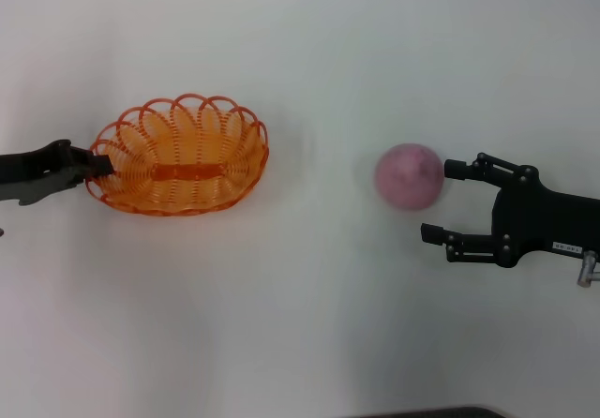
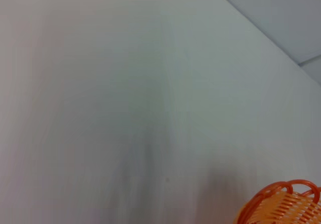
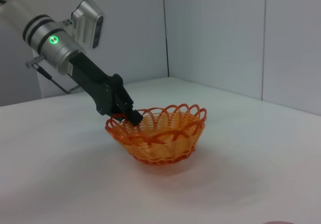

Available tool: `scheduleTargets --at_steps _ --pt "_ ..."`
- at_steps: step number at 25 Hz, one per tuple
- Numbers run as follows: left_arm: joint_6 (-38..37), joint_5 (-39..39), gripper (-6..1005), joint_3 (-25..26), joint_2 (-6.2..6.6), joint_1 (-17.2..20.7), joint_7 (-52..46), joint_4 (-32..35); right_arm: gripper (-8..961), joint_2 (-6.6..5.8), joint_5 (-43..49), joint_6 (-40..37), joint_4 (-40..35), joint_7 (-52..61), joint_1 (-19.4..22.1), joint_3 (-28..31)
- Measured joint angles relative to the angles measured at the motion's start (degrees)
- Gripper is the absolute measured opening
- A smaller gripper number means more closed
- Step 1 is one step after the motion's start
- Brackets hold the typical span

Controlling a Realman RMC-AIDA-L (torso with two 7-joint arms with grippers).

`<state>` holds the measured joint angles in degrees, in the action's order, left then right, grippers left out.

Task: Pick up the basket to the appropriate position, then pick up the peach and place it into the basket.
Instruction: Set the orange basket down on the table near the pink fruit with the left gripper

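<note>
White table (image 1: pixel 309 324): a wide bare stretch lies between the basket (image 1: pixel 180 156) and the peach (image 1: pixel 410 176), with open surface also along the near and far sides. Left gripper (image 1: pixel 101 164) is clamped on the basket's left rim, blocking access from that side; the basket's top and right side are open. Right gripper (image 1: pixel 443 200), jaws spread, flanks the peach from the right; the peach's left side is unobstructed.

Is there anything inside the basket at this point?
No fruit: the basket shows only its woven floor. The left gripper grips its rim. The peach sits apart, by the open right gripper.
</note>
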<state>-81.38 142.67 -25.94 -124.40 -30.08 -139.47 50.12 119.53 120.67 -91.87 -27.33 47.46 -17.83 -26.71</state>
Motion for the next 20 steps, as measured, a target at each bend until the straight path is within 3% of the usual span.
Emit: scheduleTargets --at_steps 20 --pt "1.80 -1.41 76 -1.04 -0.01 0.82 -0.46 -0.46 947 0.00 0.08 0.72 0.34 0.00 -0.19 0.18"
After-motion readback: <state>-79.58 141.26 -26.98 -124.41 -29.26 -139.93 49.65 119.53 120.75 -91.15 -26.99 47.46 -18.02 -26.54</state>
